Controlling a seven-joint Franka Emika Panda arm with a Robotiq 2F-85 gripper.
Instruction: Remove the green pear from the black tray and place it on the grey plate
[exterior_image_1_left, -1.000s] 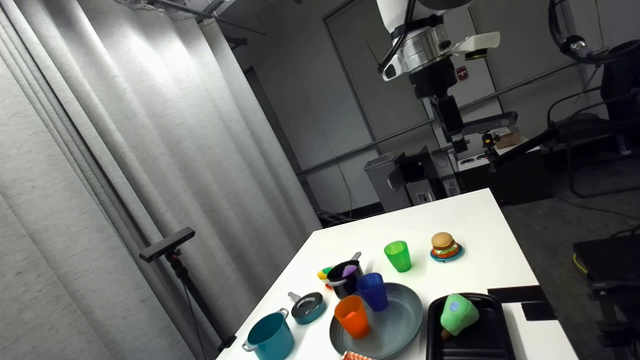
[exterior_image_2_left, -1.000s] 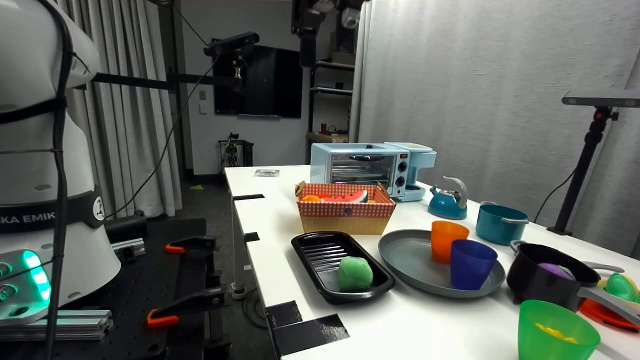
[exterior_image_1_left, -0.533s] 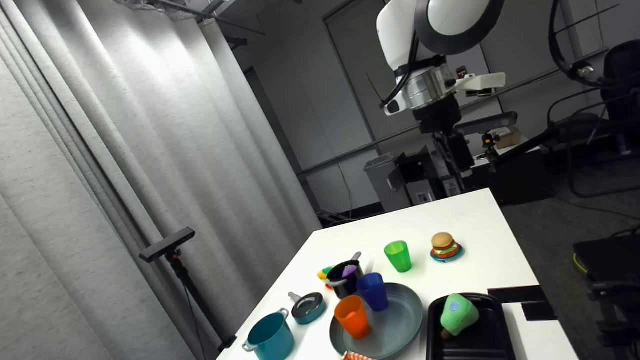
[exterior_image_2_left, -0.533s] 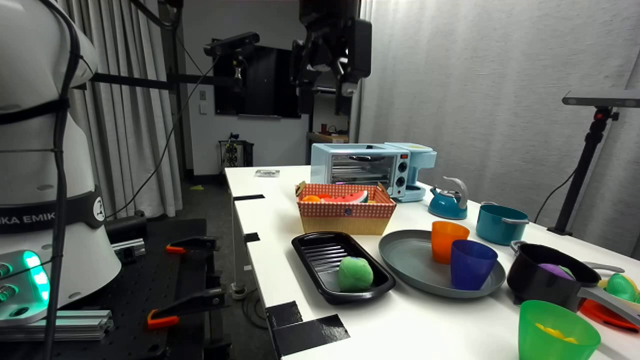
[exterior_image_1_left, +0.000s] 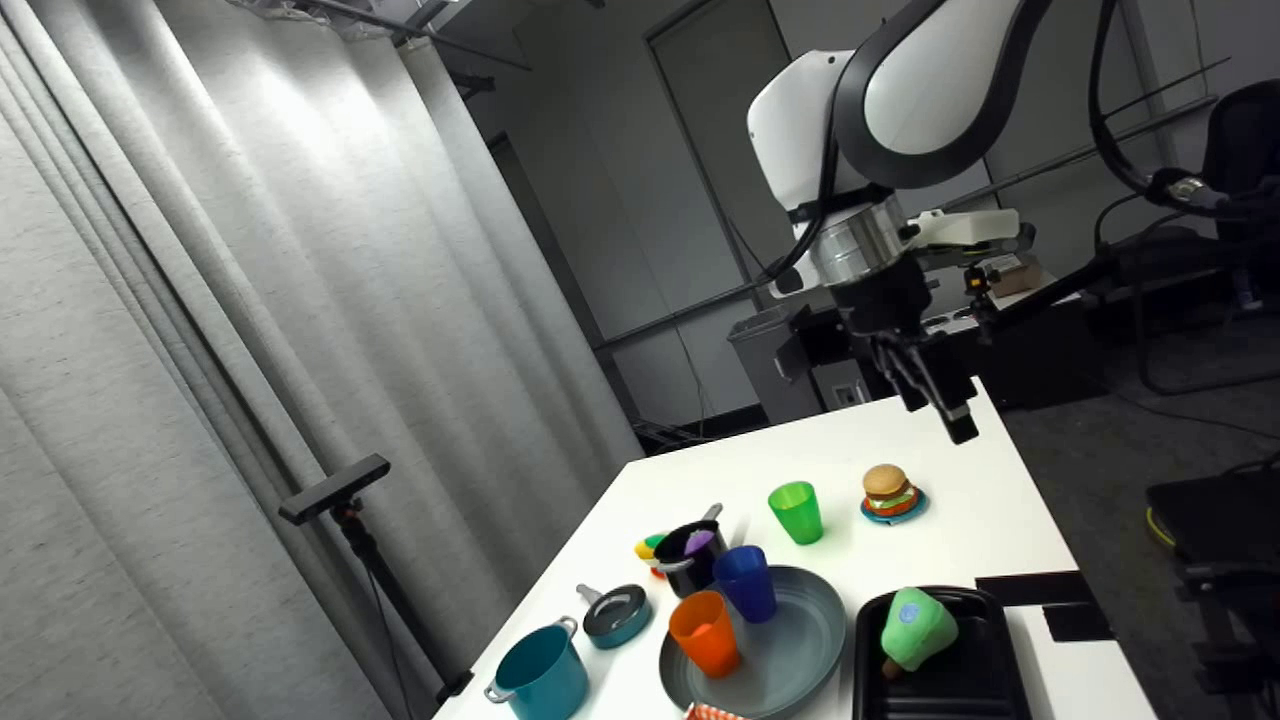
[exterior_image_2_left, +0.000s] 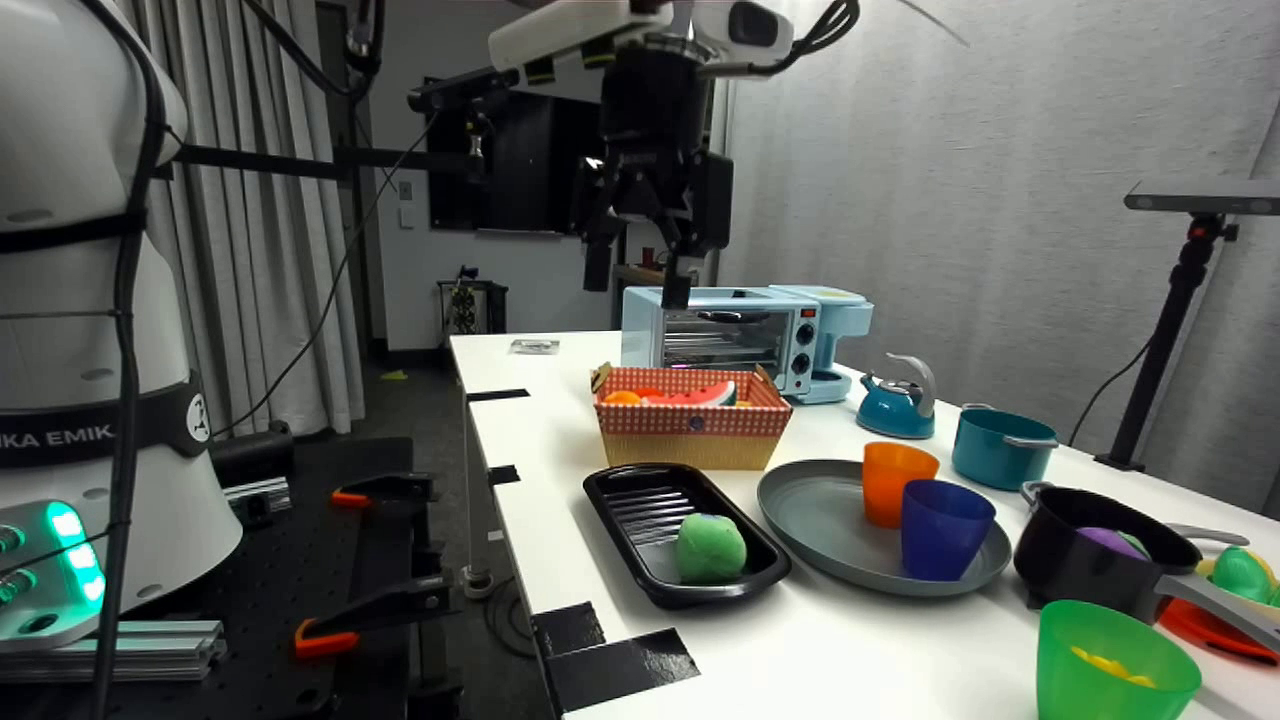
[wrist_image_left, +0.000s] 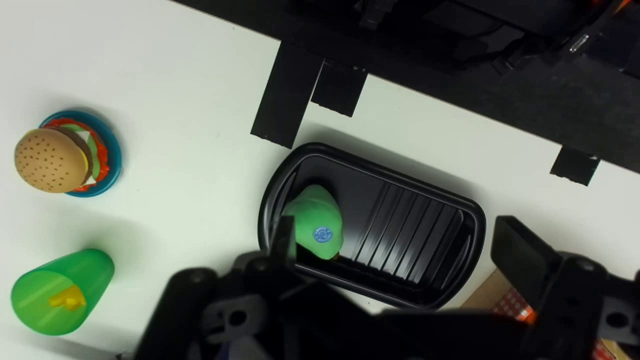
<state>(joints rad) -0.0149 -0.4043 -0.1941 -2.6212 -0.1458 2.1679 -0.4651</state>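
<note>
The green pear (wrist_image_left: 320, 212) lies in one end of the black tray (wrist_image_left: 415, 225), away from its ribbed end. Both also show in the exterior views, the pear (exterior_image_1_left: 917, 630) (exterior_image_2_left: 711, 550) inside the tray (exterior_image_1_left: 965, 685) (exterior_image_2_left: 640, 500). The round grey plate (exterior_image_2_left: 815, 515) is beside the tray and bears two cups; it also shows in an exterior view (exterior_image_1_left: 805, 650). My gripper (wrist_image_left: 396, 225) is open and empty, high above the table in both exterior views (exterior_image_1_left: 939, 415) (exterior_image_2_left: 637, 280). In the wrist view one finger overlaps the pear's edge, without visible contact. The plate is not visible there.
An orange cup (exterior_image_2_left: 895, 490) and a blue cup (exterior_image_2_left: 945, 530) stand on the plate. A checked basket (exterior_image_2_left: 695, 430) of toy food is beside tray and plate. A black pot (exterior_image_2_left: 1100, 560), green cup (exterior_image_2_left: 1110, 660), toy burger (exterior_image_1_left: 888, 490) and toaster oven (exterior_image_2_left: 730, 330) stand around.
The arm and gripper have come down over the last second, from high up to lower above the table. The pear, tray, plate and cups have not moved.
</note>
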